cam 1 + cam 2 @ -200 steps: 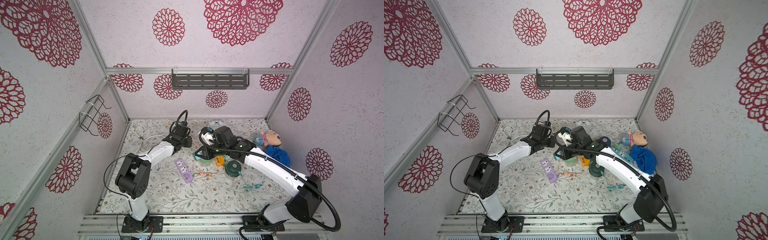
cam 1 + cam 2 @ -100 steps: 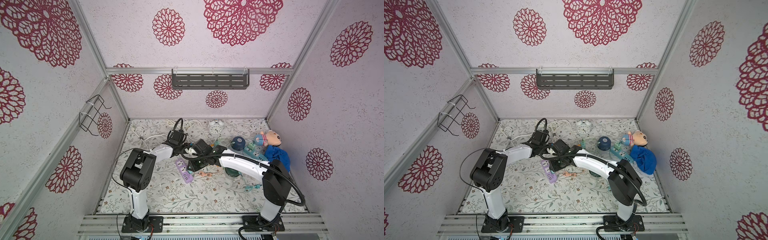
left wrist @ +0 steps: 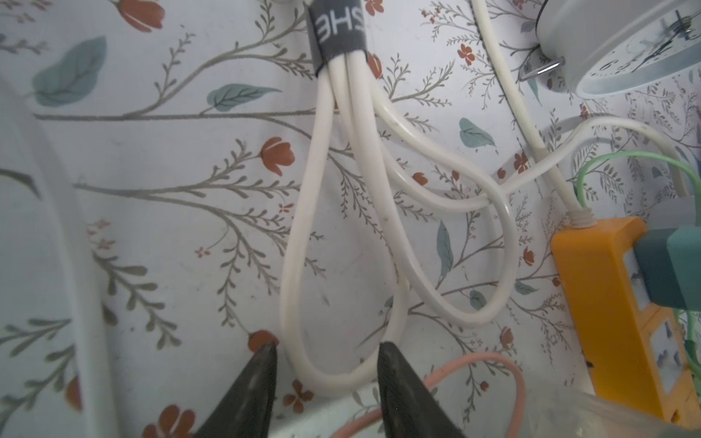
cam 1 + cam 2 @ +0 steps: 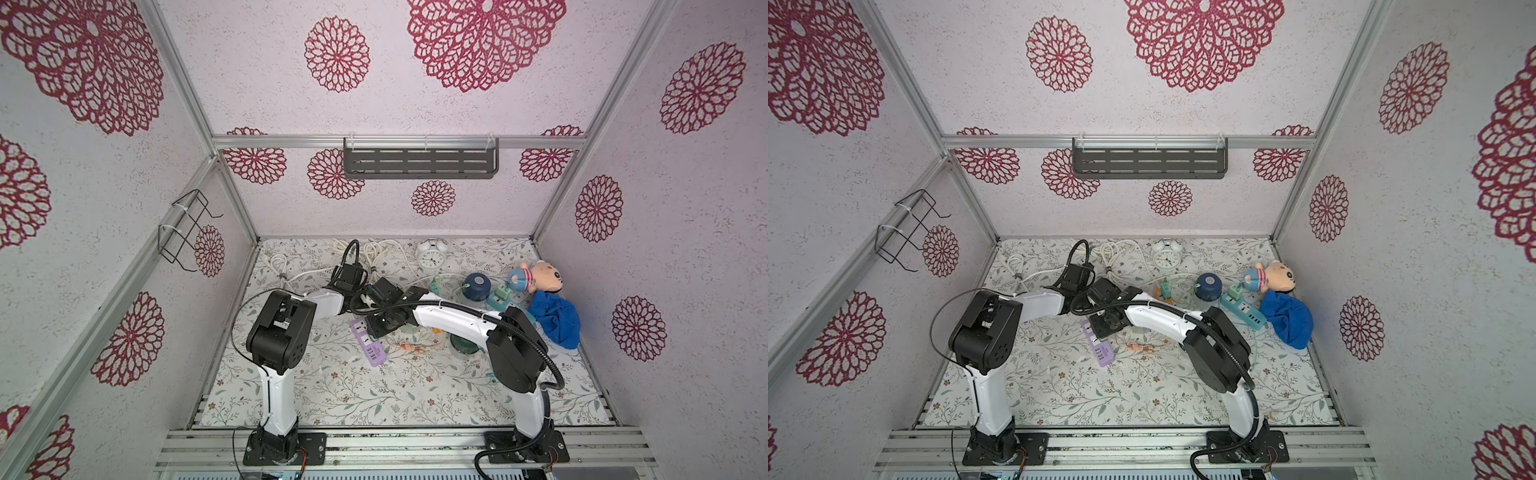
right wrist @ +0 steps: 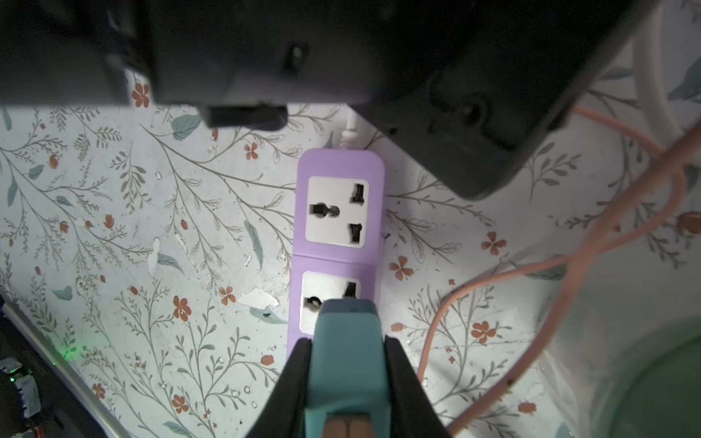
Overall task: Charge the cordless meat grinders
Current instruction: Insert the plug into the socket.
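My right gripper (image 5: 347,341) is shut on a teal plug (image 5: 347,371). The plug's front end lies over the second socket of the purple power strip (image 5: 337,212), which shows in both top views (image 4: 368,340) (image 4: 1100,347). A green grinder in a clear cup (image 5: 652,386) sits beside the strip. The navy blue grinder (image 4: 476,286) (image 4: 1208,286) stands at the back right. The dark green grinder (image 4: 463,347) is half hidden under my right arm. My left gripper (image 3: 327,347) is open, with a white cable loop (image 3: 341,375) lying between its tips and nothing held.
A white alarm clock (image 4: 431,257) and bundled white cords (image 3: 341,94) lie at the back. An orange power strip (image 3: 607,303) holds a teal plug. A blue power strip (image 4: 1244,311), plush doll (image 4: 540,278) and blue cloth (image 4: 555,320) crowd the right. A pink cable (image 5: 569,273) loops nearby.
My right arm swung left and down, bringing the teal plug over the purple strip. The left gripper's jaws opened and it moved down.
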Available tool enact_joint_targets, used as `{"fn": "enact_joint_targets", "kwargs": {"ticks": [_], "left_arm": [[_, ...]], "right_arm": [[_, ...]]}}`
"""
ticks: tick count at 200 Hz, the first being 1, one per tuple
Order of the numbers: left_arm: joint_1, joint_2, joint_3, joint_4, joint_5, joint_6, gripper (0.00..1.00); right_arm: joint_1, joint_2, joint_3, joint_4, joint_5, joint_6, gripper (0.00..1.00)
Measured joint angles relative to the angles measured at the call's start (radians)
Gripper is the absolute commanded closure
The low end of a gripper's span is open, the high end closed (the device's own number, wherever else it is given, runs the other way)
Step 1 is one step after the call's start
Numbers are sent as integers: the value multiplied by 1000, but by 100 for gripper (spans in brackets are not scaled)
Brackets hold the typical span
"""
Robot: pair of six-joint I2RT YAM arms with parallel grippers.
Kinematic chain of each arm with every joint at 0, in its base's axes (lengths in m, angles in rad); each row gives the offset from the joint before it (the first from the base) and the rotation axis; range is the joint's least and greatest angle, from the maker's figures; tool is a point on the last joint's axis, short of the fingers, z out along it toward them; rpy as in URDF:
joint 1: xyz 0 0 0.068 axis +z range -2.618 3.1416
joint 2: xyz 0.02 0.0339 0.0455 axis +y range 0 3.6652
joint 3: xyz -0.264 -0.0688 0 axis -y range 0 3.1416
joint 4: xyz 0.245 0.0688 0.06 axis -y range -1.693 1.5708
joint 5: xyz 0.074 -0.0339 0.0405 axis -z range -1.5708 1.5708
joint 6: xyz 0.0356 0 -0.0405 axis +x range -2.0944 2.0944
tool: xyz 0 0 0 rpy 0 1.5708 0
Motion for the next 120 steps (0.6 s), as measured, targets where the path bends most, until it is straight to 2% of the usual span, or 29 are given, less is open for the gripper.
{"fn": "enact_joint_targets", "kwargs": {"ticks": [78,93,120], "left_arm": [[2,0,-2,8,11,-7,47],[3,0,-5,8,9,-8,44],[6,-12,-8,-4,-10,-11,31]], "right_arm": [[6,11,12,-8,3,0,100],[9,21,18,-8,15,-1,100],[16,39,33,-18,29,-2,100]]}}
